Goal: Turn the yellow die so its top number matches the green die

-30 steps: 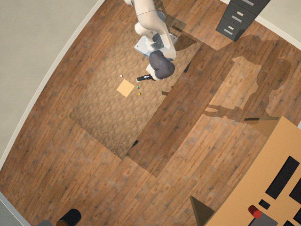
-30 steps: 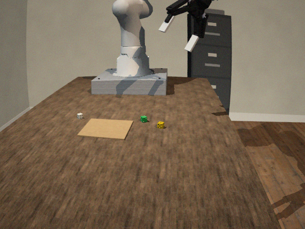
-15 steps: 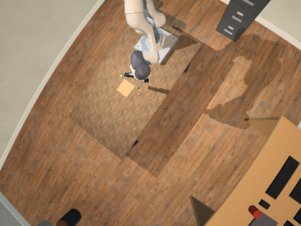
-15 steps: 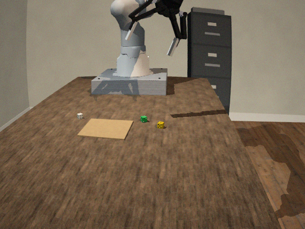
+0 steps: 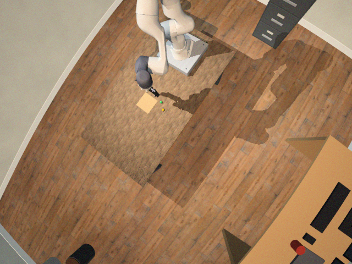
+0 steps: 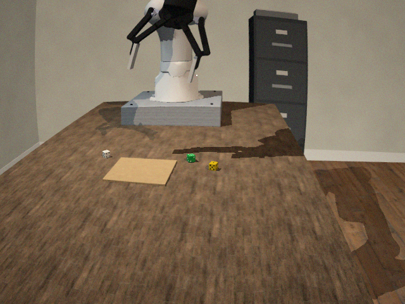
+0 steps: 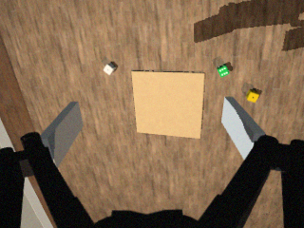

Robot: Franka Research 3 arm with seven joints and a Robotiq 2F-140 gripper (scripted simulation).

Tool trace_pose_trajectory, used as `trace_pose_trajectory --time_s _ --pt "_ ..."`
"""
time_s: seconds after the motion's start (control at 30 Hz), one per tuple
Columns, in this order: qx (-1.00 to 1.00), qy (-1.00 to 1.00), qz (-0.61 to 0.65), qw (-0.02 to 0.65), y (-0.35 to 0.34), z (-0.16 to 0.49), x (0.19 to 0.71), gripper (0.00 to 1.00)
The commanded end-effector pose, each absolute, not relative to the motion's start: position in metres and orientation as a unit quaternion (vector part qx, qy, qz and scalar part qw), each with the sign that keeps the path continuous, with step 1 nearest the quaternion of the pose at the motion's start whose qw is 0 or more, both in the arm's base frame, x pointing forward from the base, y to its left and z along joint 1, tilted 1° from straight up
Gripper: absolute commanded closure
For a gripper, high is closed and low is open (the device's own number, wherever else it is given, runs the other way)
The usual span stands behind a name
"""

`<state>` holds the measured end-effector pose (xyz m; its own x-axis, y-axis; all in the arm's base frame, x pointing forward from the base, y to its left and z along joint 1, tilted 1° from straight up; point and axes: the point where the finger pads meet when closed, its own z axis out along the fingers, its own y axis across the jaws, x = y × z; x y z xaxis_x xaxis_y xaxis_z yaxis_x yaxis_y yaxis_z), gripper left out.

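The yellow die point(image 6: 213, 165) lies on the table, off the mat, to the right of the green die point(image 6: 190, 158). In the wrist view the yellow die point(image 7: 253, 96) shows one pip on top and the green die point(image 7: 223, 71) shows several. The tan mat point(image 6: 140, 170) lies flat to the left of both dice; it also shows in the wrist view point(image 7: 168, 103). My gripper point(image 6: 163, 62) hangs high above the mat's far side, open and empty. In the overhead view I see the gripper point(image 5: 151, 90), the mat point(image 5: 146, 102), the green die point(image 5: 160, 101) and the yellow die point(image 5: 163, 109).
A white die point(image 6: 105, 153) lies on the table left of the mat's far corner; it also shows in the wrist view point(image 7: 109, 68). The robot base point(image 6: 171, 109) stands at the table's far end. A grey filing cabinet point(image 6: 278, 75) stands behind the table's right corner.
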<state>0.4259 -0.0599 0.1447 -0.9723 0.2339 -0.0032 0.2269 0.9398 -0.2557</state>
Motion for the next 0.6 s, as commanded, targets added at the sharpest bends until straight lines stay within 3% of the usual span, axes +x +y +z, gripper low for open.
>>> trace_pose_trajectory --time_s 0.0,0.57 --pt "-0.198 -0.975 0.101 0.0 -0.077 0.138 0.429 0.0" --pt "-0.418 -0.908 0.025 0.001 -0.164 0.105 0.401 0.0"
